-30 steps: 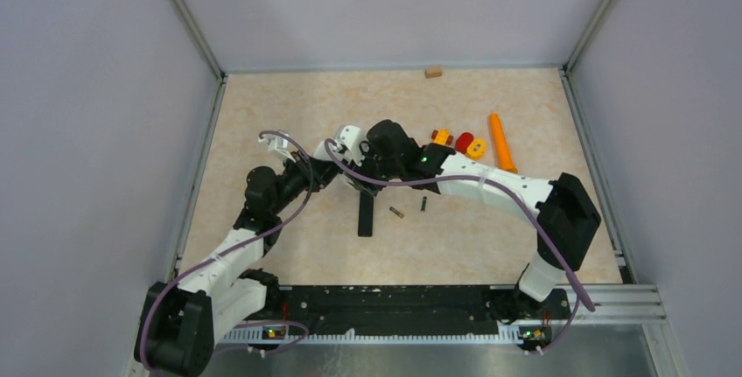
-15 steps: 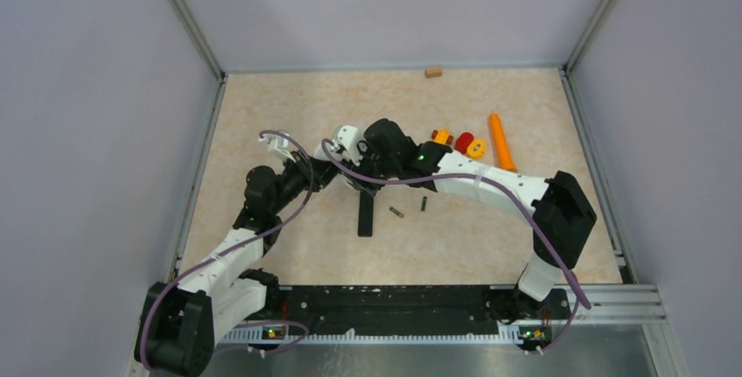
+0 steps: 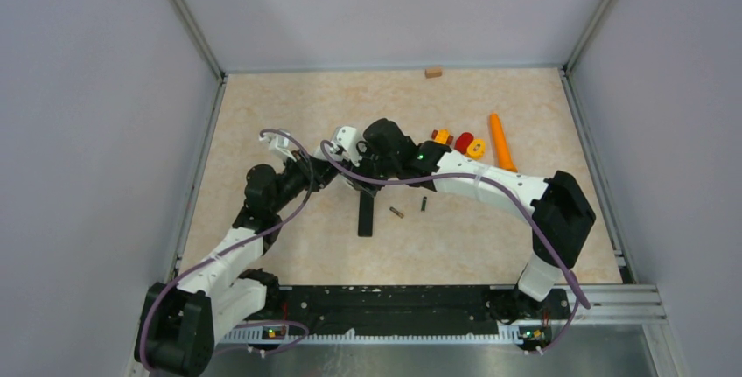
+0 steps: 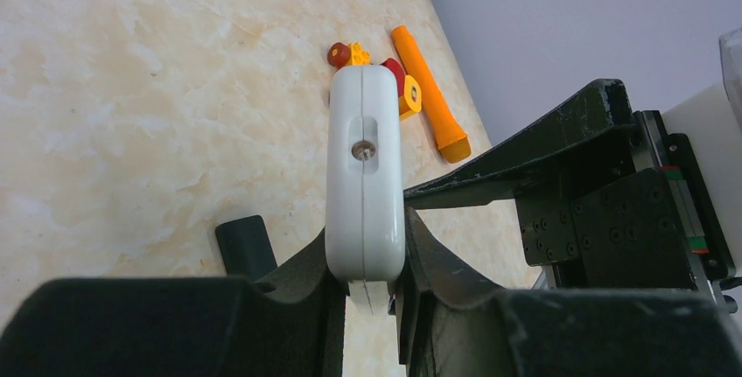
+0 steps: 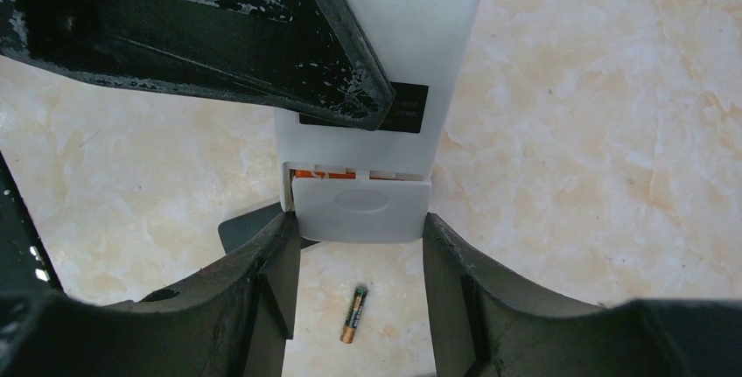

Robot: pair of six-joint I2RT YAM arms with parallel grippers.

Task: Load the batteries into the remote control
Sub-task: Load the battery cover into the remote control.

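Note:
My left gripper (image 4: 366, 265) is shut on the broad faces of the white remote control (image 4: 364, 176), holding it above the table. My right gripper (image 5: 360, 250) grips the remote's other end (image 5: 360, 206), one finger on each side of the battery cover. The cover sits slightly slid, and an orange strip (image 5: 328, 172) shows in the gap. One of the batteries (image 5: 353, 314) lies on the table under the right jaws. From above, two batteries lie on the table (image 3: 396, 212) (image 3: 423, 204), right of a slim black bar (image 3: 366, 215).
The black bar (image 4: 245, 244) lies under the remote. An orange toy flashlight (image 3: 501, 143) and red and yellow toy pieces (image 3: 464, 143) lie at the back right. A small wooden block (image 3: 432, 72) sits by the back wall. Grey walls enclose the table (image 3: 262, 115).

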